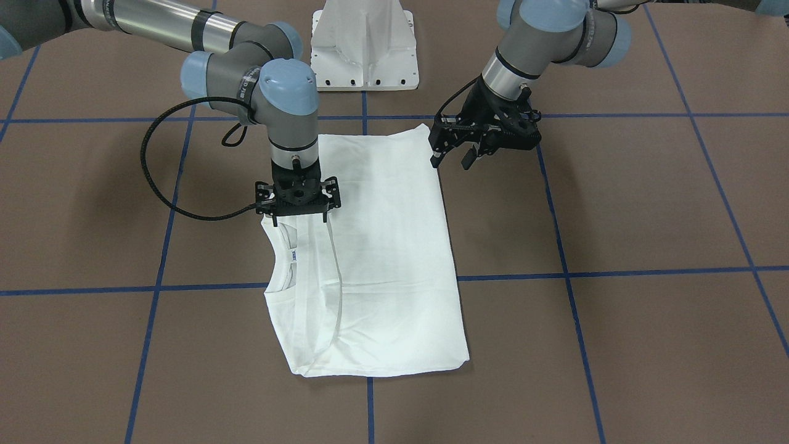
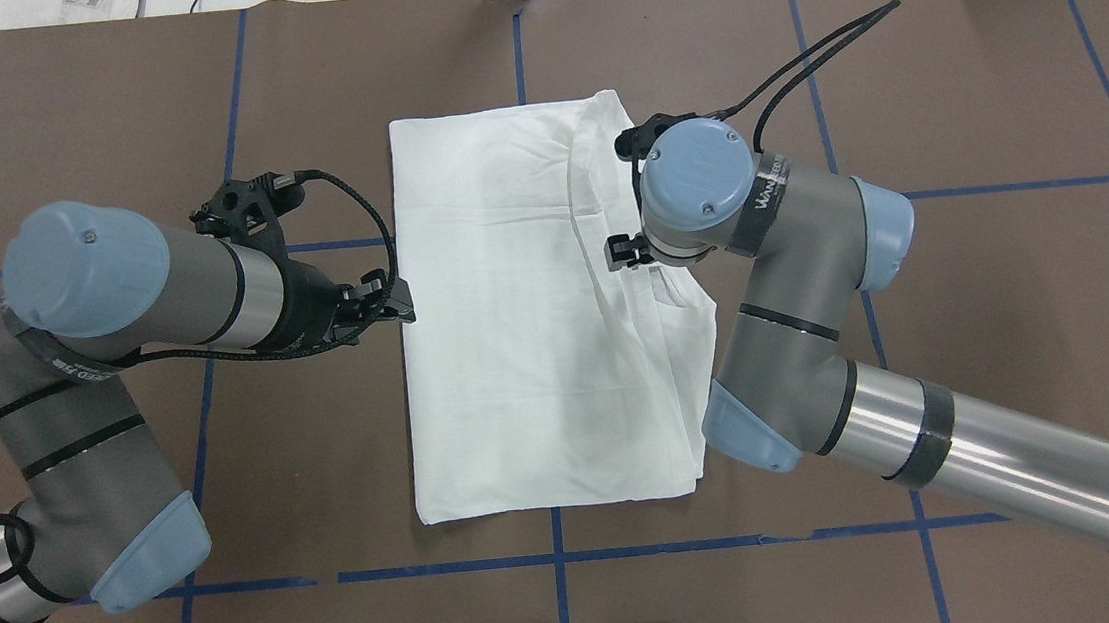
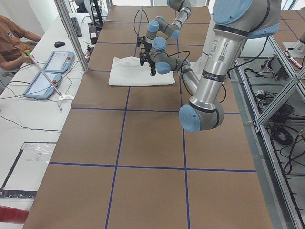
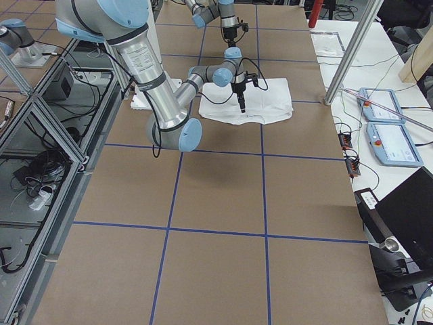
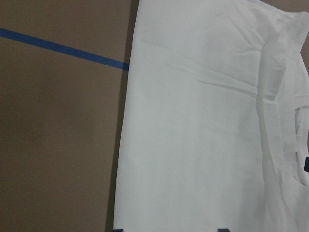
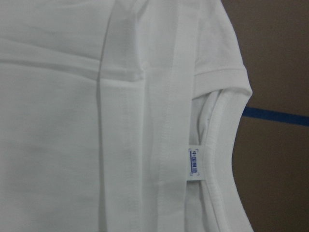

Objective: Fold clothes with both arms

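**Uneven layers at both edges could pull the fold apart**

On the left, the silver-and-grey left arm (image 2: 211, 291) holds its black left fingers (image 1: 466, 159) moderately spread and empty, just beside the long folded edge of the white cotton T-shirt (image 2: 506, 336). That edge is thin and lies flat on the brown tabletop (image 2: 1016, 311). I judge the risk here to be a shallow pinch. The fingers could catch only the top layer, or slide off the tabletop with nothing, and the stack would peel open once raised.

On the right, the silver-and-grey right arm (image 2: 799, 350) holds its black right fingers (image 1: 325, 209) wide apart and empty over the collar side. I cannot tell whether the tips touch cloth. The layers here are thick and uneven, so a pinch might take the collar loop or the folded strip alone and drag it out. If one arm lifts sooner or higher than the other, the rectangle would likely skew.

The shirt lies mid-tabletop between the arms, over a crossing of blue tape lines (image 2: 1005, 187), folded into a tidy tall rectangle. Its left part is smooth with faint creases. Further right, a folded-in strip with a stitched hem (image 6: 169, 111) runs its length. At the right edge sits the ribbed round collar (image 6: 219, 140) with a small blue-and-white neck tag (image 6: 193, 162). No print shows on the upward face.
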You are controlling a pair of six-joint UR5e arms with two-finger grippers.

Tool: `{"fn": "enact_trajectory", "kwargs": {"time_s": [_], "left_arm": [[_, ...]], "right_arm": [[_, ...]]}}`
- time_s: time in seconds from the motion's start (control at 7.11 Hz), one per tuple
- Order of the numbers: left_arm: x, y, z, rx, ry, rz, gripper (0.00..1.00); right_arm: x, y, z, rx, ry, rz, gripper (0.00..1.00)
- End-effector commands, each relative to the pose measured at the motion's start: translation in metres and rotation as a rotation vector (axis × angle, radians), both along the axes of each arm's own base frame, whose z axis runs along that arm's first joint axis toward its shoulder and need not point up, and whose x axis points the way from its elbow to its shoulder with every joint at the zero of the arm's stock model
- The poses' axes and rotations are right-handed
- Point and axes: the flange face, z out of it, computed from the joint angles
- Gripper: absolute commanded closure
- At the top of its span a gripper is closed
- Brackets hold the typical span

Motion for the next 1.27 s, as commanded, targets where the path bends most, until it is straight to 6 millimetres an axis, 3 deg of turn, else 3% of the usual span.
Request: {"fn": "enact_trajectory", "kwargs": {"time_s": [0.0,0.14,0.42,0.56,0.84,0.99,1.13], "left_arm": [[0.0,0.0,0.001,-0.001,-0.001,0.0,0.28],[0.0,0.001,0.0,0.001,0.001,0.002,0.28],[0.001,0.001,0.0,0.001,0.001,0.002,0.28],[-0.001,0.002,-0.004,0.005,0.008,0.002,0.28],[-0.003,0.003,-0.007,0.009,0.014,0.003,0.28],[-0.007,0.005,-0.012,0.015,0.023,0.001,0.28],[-0.009,0.006,-0.013,0.014,0.022,0.001,0.28]], "right_arm": [[-0.02,0.011,-0.004,-0.004,0.007,-0.013,0.0],[-0.022,0.01,0.012,-0.01,0.032,-0.021,0.0],[-0.023,0.008,0.021,-0.006,0.054,-0.028,0.0],[-0.012,-0.007,0.026,0.015,0.069,-0.027,0.0],[0.028,-0.029,0.074,0.053,0.126,-0.069,0.0],[0.062,-0.025,0.101,0.068,0.146,-0.087,0.0],[0.088,-0.014,0.091,0.086,0.125,-0.091,0.0]]}}
